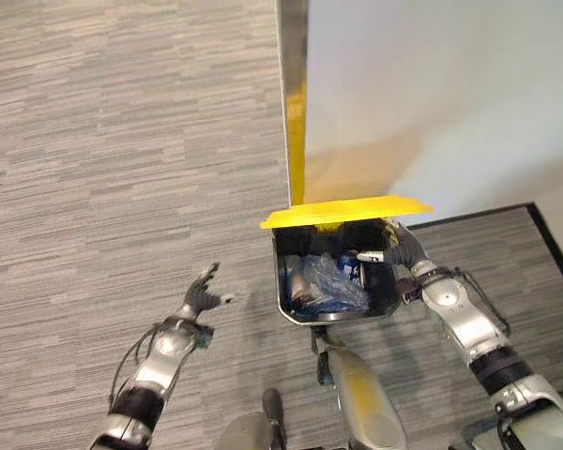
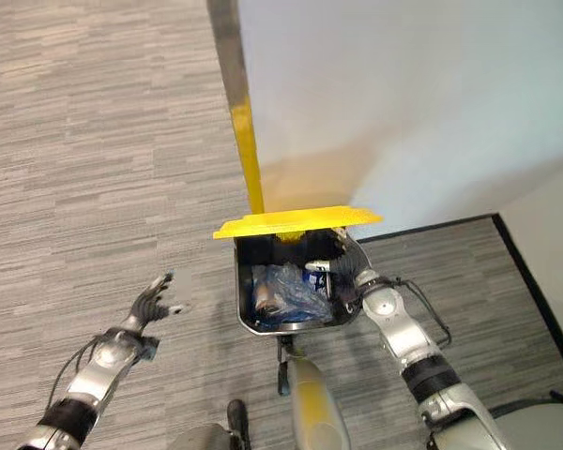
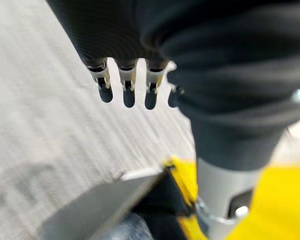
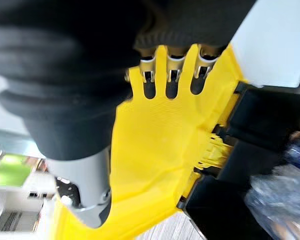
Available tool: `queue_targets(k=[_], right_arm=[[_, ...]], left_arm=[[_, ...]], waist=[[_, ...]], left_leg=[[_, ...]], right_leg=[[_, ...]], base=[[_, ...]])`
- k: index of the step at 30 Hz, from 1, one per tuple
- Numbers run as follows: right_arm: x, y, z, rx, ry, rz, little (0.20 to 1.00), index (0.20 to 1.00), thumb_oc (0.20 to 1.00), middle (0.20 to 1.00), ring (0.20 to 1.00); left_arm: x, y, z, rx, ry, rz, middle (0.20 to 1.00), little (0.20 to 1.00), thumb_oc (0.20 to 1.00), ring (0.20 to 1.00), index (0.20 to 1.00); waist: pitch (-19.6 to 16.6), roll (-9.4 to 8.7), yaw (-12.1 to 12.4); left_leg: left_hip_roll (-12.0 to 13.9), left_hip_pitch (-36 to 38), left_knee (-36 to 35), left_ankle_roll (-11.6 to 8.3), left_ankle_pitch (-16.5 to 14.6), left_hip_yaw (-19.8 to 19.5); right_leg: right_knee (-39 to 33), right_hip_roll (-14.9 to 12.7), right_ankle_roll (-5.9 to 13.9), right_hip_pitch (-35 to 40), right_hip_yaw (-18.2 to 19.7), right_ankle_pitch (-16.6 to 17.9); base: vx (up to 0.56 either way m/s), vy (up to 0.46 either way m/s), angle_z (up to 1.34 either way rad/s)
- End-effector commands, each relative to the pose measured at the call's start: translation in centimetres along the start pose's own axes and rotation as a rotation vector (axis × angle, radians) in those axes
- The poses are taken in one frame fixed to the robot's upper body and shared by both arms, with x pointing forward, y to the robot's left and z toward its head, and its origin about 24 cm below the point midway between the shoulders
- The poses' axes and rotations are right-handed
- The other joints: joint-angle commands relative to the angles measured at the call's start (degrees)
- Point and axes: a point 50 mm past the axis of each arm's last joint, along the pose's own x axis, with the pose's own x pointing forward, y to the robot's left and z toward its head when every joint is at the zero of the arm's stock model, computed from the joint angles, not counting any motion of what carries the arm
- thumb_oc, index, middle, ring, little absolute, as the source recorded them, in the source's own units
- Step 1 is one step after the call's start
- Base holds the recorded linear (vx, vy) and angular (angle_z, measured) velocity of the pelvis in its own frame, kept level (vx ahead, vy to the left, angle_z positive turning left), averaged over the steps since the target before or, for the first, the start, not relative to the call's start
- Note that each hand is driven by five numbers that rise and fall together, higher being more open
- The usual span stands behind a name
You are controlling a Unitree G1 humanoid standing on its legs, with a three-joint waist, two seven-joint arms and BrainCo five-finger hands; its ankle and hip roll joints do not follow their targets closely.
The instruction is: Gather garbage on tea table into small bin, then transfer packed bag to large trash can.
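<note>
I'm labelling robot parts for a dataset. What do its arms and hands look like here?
Both arms are silver-grey with black bands. The left hand and right hand have dark ribbed covers over back and wrist, and silver fingers with dark tips.

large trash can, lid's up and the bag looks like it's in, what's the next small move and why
Probably lift the right hand up and clear of the large trash can. The blue bag already lies inside, the yellow lid stands raised, and the hand's straight fingers hold nothing at the rim. The left hand hangs open over the carpet, out of the way.
</note>
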Motion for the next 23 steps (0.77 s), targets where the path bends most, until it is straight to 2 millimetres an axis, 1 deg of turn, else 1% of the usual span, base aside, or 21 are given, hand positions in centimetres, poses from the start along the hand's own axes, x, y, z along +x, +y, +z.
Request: queue_targets(k=[1,2,3,4,5,6,7,9,10,11,12,13,14,15,16,17,20,21,23], right_arm=[[-0.6,-0.5,-0.9,-0.019,0.004,-0.013,1.000,1.000,1.000,1.000,1.000],[-0.6,-0.5,-0.9,-0.018,0.004,-0.012,1.000,1.000,1.000,1.000,1.000],[-1.7,-0.5,-3.0,-0.026,0.085,-0.014,1.000,1.000,1.000,1.000,1.000],[-2.2,-0.5,-3.7,-0.019,0.112,-0.017,1.000,1.000,1.000,1.000,1.000],[-2.1,-0.4,-3.7,-0.018,0.112,-0.016,1.000,1.000,1.000,1.000,1.000],[-3.5,-0.5,-5.7,-0.001,0.187,-0.028,1.000,1.000,1.000,1.000,1.000],[-3.5,-0.5,-5.7,0.000,0.187,-0.027,1.000,1.000,1.000,1.000,1.000],[-4.5,-0.5,-7.2,0.013,0.247,-0.040,1.000,1.000,1.000,1.000,1.000],[-5.2,-0.7,-8.3,0.032,0.290,-0.060,1.000,1.000,1.000,1.000,1.000],[-5.2,-0.7,-8.3,0.033,0.290,-0.060,1.000,1.000,1.000,1.000,1.000],[-6.1,-0.9,-9.1,0.044,0.325,-0.072,1.000,1.000,1.000,1.000,1.000],[-6.1,-0.9,-9.1,0.044,0.325,-0.072,1.000,1.000,1.000,1.000,1.000],[-6.2,-0.7,-9.3,0.051,0.333,-0.071,1.000,1.000,1.000,1.000,1.000],[-6.8,-0.9,-9.7,0.052,0.351,-0.077,1.000,1.000,1.000,1.000,1.000],[-7.0,-1.2,-10.0,0.052,0.364,-0.081,1.000,1.000,1.000,1.000,1.000],[-7.6,-2.0,-10.5,0.036,0.389,-0.093,1.000,1.000,1.000,1.000,1.000],[-7.9,-2.3,-10.7,0.026,0.401,-0.098,1.000,1.000,1.000,1.000,1.000],[-8.2,-2.6,-11.0,0.017,0.416,-0.105,1.000,1.000,1.000,1.000,1.000],[-8.3,-2.7,-11.1,0.012,0.419,-0.107,1.000,1.000,1.000,1.000,1.000]], left_arm=[[-1.4,2.3,-1.6,-0.040,0.031,0.049,1.000,1.000,1.000,1.000,1.000],[-1.4,2.4,-1.6,-0.039,0.031,0.049,1.000,1.000,1.000,1.000,1.000],[-2.1,3.0,-2.9,-0.066,0.076,0.083,1.000,1.000,1.000,1.000,1.000],[-2.3,3.0,-3.1,-0.072,0.082,0.082,1.000,1.000,1.000,1.000,1.000],[-2.3,3.1,-3.1,-0.072,0.082,0.083,1.000,1.000,1.000,1.000,1.000],[-2.7,3.2,-3.7,-0.074,0.104,0.080,1.000,1.000,1.000,1.000,1.000],[-2.7,3.3,-3.7,-0.073,0.105,0.080,1.000,1.000,1.000,1.000,1.000],[-2.8,3.6,-3.7,-0.060,0.106,0.080,1.000,1.000,1.000,1.000,1.000],[-2.8,4.1,-3.8,-0.059,0.116,0.104,1.000,1.000,1.000,1.000,1.000],[-2.8,4.1,-3.8,-0.059,0.116,0.105,1.000,1.000,1.000,1.000,1.000],[-2.9,4.0,-3.6,-0.086,0.097,0.098,1.000,1.000,1.000,1.000,1.000],[-2.9,4.0,-3.6,-0.085,0.097,0.098,1.000,1.000,1.000,1.000,1.000],[-2.9,4.2,-3.7,-0.095,0.104,0.113,1.000,1.000,1.000,1.000,1.000],[-3.0,3.8,-4.0,-0.118,0.116,0.102,1.000,1.000,1.000,1.000,1.000],[-3.1,3.7,-4.2,-0.130,0.119,0.103,1.000,1.000,1.000,1.000,1.000],[-3.5,3.2,-5.0,-0.127,0.150,0.079,1.000,1.000,1.000,1.000,1.000],[-3.7,2.9,-5.4,-0.136,0.167,0.072,1.000,1.000,1.000,1.000,1.000],[-3.9,2.6,-5.8,-0.142,0.184,0.067,1.000,1.000,1.000,1.000,1.000],[-4.0,2.6,-5.9,-0.146,0.189,0.070,1.000,1.000,1.000,1.000,1.000]], waist=[[-2.6,-2.16,1.2],[-2.7,-2.57,1.0],[-2.3,-1.88,0.7],[-2.1,-1.70,0.8],[-2.2,-2.05,0.6],[-2.4,-0.92,1.1],[-2.5,-1.19,1.0],[-3.3,0.26,1.8],[-3.9,1.04,2.4],[-4.0,0.99,2.4],[-5.1,0.14,2.7],[-5.3,0.07,2.7],[-5.9,-0.40,3.1],[-6.6,-0.89,2.8],[-7.1,-1.10,2.7],[-8.6,-0.77,2.4],[-9.2,-0.45,2.2],[-9.8,-0.24,2.0],[-9.9,-0.20,2.0]], left_leg=[[-5.0,-0.5,7.4,3.19,-8.9,-0.5],[-5.4,-0.6,7.2,3.24,-8.5,-0.6],[-5.0,-0.1,5.7,3.64,-7.0,-0.3],[-4.8,-0.6,5.3,3.77,-5.9,-0.4],[-5.2,-0.7,5.2,3.82,-5.6,-0.5],[-4.2,-2.7,5.0,4.27,-4.0,-0.5],[-4.4,-2.9,4.9,4.28,-3.7,-0.5],[-2.7,-4.2,2.7,4.30,-1.5,-0.3],[-1.1,-5.1,1.5,3.45,-0.3,-0.1],[-1.1,-5.3,1.5,3.44,-0.2,-0.1],[-0.4,-5.8,0.5,1.84,0.8,-1.3],[-0.4,-6.0,0.4,1.83,1.0,-1.3],[0.1,-6.4,0.3,1.38,1.3,-0.7],[0.9,-7.1,0.7,0.81,1.6,-0.7],[1.2,-6.7,0.1,0.51,1.5,-0.4],[2.0,-6.0,-0.5,-0.14,1.7,0.2],[2.6,-5.4,-1.0,-0.72,2.0,0.3],[3.0,-4.6,-1.5,-1.17,2.2,0.4],[3.3,-4.1,-1.8,-1.35,2.3,0.6]], right_leg=[[-10.0,-7.1,9.82,-1.6,-5.6,13.0],[-10.0,-7.5,9.82,-1.8,-5.5,13.2],[-6.5,-7.2,11.28,-2.5,-4.6,15.4],[-5.0,-7.1,11.14,-2.2,-4.5,14.0],[-5.1,-7.5,11.15,-2.4,-4.4,14.1],[1.3,-6.8,8.94,-1.4,-2.6,9.2],[1.3,-7.0,8.92,-1.7,-2.5,9.3],[9.4,-6.0,6.76,-0.9,0.0,3.7],[12.6,-6.3,6.21,0.9,2.0,1.6],[12.4,-6.3,6.19,0.8,2.0,1.9],[5.8,-4.6,5.39,5.9,3.4,-1.8],[5.5,-4.6,5.37,5.7,3.4,-1.5],[3.2,-4.0,5.24,6.8,3.0,-1.7],[-0.7,-2.1,5.05,8.4,4.1,-2.1],[-3.4,-1.8,5.08,9.6,4.2,-1.4],[-6.8,-1.5,4.67,12.1,3.7,-1.2],[-8.6,-1.2,4.36,13.5,3.3,-1.2],[-10.4,-0.9,4.12,14.8,3.0,-1.2],[-11.3,-0.7,4.03,15.5,2.7,-1.1]], base=[[-0.12,0.057,-0.02],[-0.16,0.072,-0.08],[-0.15,0.045,-0.16],[-0.15,0.046,-0.17],[-0.24,0.027,-0.21],[-0.18,0.014,-0.16],[-0.22,0.013,-0.07],[-0.14,-0.050,-0.07],[-0.10,-0.078,-0.11],[0.01,-0.233,0.03],[0.04,-0.170,-0.13],[0.08,-0.252,-0.18],[0.07,-0.224,-0.26],[0.11,-0.291,-0.07],[0.18,-0.310,0.08],[0.13,-0.172,0.10],[0.09,-0.079,-0.10],[0.07,-0.031,-0.14],[0.05,-0.023,-0.04]])
